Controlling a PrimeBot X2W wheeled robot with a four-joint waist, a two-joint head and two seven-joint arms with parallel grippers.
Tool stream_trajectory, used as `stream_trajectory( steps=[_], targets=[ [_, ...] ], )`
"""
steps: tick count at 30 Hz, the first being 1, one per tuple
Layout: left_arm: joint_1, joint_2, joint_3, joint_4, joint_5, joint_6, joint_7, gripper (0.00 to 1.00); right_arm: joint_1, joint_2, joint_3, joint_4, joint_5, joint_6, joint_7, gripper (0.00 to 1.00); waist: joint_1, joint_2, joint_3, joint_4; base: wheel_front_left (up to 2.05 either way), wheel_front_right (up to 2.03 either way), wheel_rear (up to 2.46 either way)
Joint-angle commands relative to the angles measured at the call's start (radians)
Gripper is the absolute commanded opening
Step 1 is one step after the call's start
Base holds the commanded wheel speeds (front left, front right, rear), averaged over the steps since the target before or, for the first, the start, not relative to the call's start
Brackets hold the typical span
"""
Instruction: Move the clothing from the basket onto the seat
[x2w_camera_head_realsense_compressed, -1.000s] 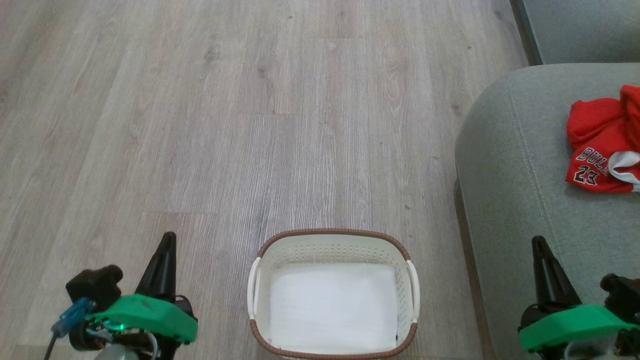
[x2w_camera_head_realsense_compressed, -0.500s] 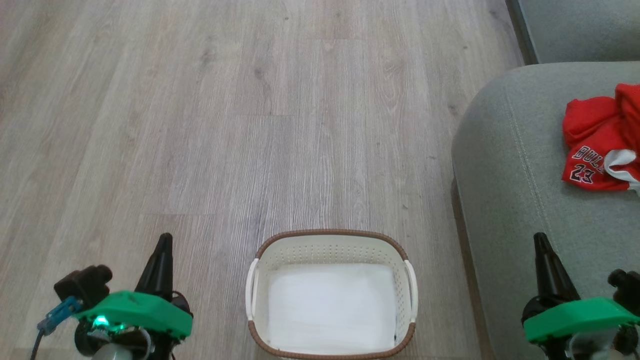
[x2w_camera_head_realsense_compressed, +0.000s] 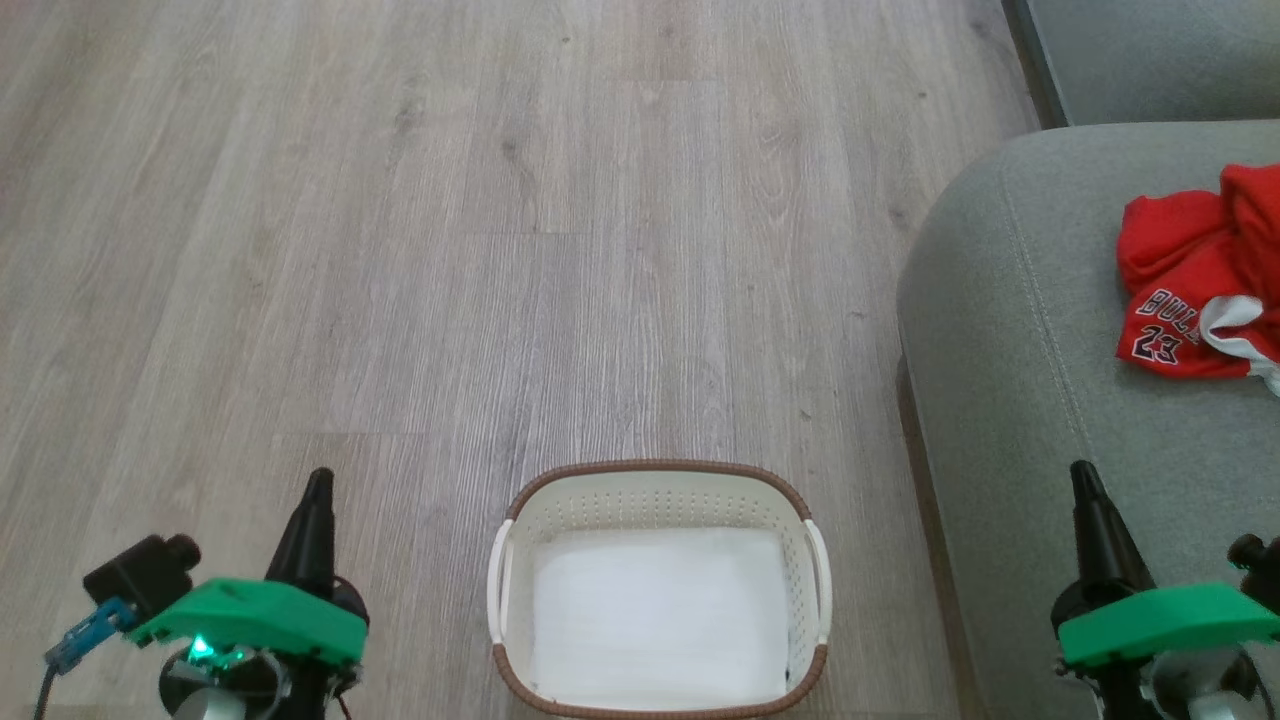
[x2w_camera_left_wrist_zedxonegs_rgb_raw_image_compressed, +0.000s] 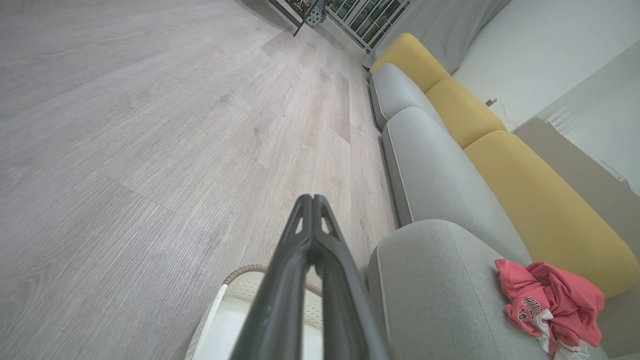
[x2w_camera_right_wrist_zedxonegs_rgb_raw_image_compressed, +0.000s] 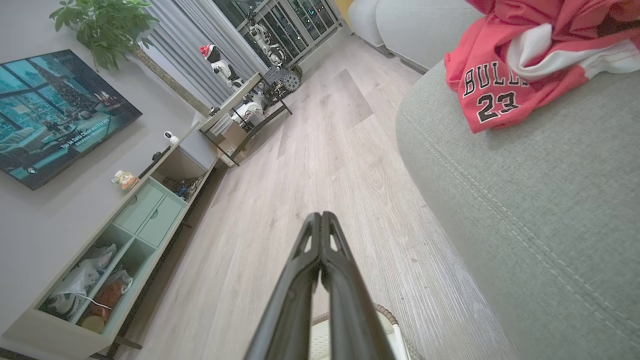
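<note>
**A:** What is at the far left?

**B:** The left gripper (x2w_camera_head_realsense_compressed: 318, 485) sits at the lower left of the head view, over a pale wood floor (x2w_camera_head_realsense_compressed: 500, 250). Its two dark fingers are pressed together into one point, clenched on nothing.

**A:** And in the middle?

**B:** The basket (x2w_camera_head_realsense_compressed: 655, 466) stands on the floor at the bottom centre, between the two grippers and apart from both. It is cream, with perforated walls, a brown rim and white side handles. A flat white sheet (x2w_camera_head_realsense_compressed: 655, 610) lies across its bottom.

**A:** What is to the right of it?

**B:** The seat (x2w_camera_head_realsense_compressed: 1000, 350), a big grey-green cushion with a rounded corner and a stitched seam, stands just beside the basket. The right gripper (x2w_camera_head_realsense_compressed: 1082, 478) rises at the lower right, over the seat's near part. Its fingers are also clenched tight together, grasping nothing.

**A:** Where is the clothing?

**B:** The clothing (x2w_camera_head_realsense_compressed: 1190, 290) lies in a crumpled red heap on top of the seat, at the far right edge of the head view and well apart from the basket. The jersey faces up, showing "BULLS 23" and some white trim. More red fabric is bunched against it. In the left wrist view, yellow back cushions (x2w_camera_left_wrist_zedxonegs_rgb_raw_image_compressed: 540, 210) run behind the seat.
</note>
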Motion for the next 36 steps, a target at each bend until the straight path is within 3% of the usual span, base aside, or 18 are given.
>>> stream_trajectory(
  steps=[1,36],
  targets=[
    [-0.055,0.007,0.036,-0.028,-0.025,-0.008,0.008,0.00,-0.049,-0.003,-0.004,-0.024,0.029,0.000,0.008,0.00,0.0000,-0.0001,0.000,-0.001,0.00,0.00,0.00],
    [-0.072,-0.053,0.153,-0.005,-0.337,-0.062,0.105,0.00,-0.104,0.024,-0.027,0.019,0.380,0.000,0.103,0.00,0.0000,-0.0001,-0.006,-0.023,0.00,0.00,0.00]
  ],
)
